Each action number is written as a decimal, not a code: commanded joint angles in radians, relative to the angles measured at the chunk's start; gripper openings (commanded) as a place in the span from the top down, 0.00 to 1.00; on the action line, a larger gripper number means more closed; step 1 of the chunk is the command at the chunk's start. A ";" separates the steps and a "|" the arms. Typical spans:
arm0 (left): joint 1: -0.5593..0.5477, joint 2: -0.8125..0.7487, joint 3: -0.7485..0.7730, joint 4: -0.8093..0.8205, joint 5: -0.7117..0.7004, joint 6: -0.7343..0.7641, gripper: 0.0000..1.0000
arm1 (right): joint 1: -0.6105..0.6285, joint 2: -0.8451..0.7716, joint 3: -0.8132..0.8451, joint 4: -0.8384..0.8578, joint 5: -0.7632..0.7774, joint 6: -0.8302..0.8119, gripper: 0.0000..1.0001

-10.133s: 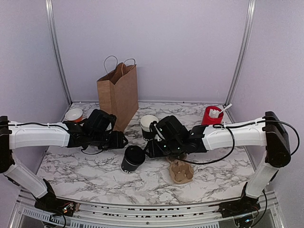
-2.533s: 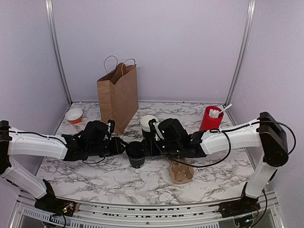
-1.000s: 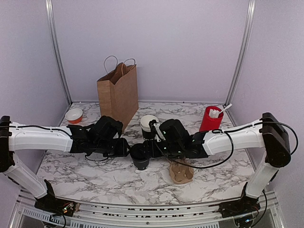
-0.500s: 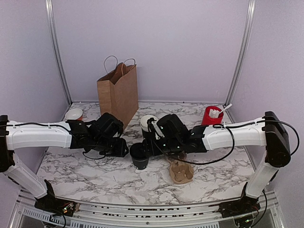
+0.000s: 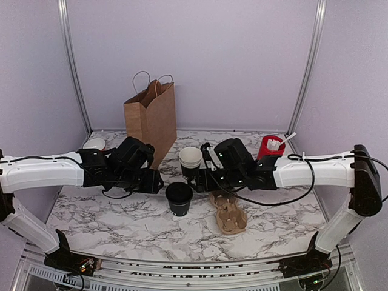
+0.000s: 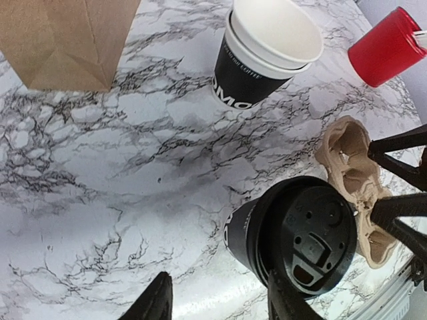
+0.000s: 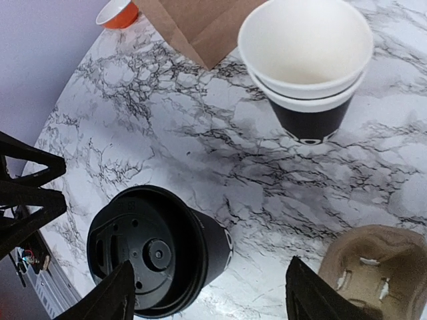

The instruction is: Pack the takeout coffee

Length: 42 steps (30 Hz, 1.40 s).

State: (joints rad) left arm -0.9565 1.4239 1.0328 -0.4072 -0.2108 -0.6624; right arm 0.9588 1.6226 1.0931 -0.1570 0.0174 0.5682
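The takeout coffee [image 5: 179, 199], a small black cup with a black lid, stands upright on the marble table, held by neither arm. My left gripper [image 5: 159, 182] hangs open just left of it. In the left wrist view the coffee [image 6: 300, 243] sits to the right of the open left gripper [image 6: 220, 307], with the right finger overlapping it. My right gripper [image 5: 193, 177] is open, above and behind the cup on its right. In the right wrist view the lidded coffee [image 7: 157, 257] shows below the wide-open right gripper [image 7: 213, 300], near the left finger.
A stack of lidless white-rimmed black cups [image 5: 190, 159] stands behind the coffee. A brown cardboard cup carrier [image 5: 229, 215] lies to its right. The brown paper bag [image 5: 151, 118] stands at the back left, near an orange bowl [image 5: 94, 144]. A red cup with sticks [image 5: 271, 147] is back right.
The left gripper rose a little and stayed beside the coffee. The right gripper lifted away and retreated to the right. The cup stayed upright on the table.
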 commanded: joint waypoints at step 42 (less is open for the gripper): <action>-0.038 0.148 -0.019 0.185 0.111 0.043 0.37 | -0.035 -0.010 -0.180 0.197 -0.203 0.145 0.36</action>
State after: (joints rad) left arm -0.9825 1.5501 1.0290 -0.2291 -0.0967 -0.6144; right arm 0.9081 1.5906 0.8856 0.0307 -0.1974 0.7143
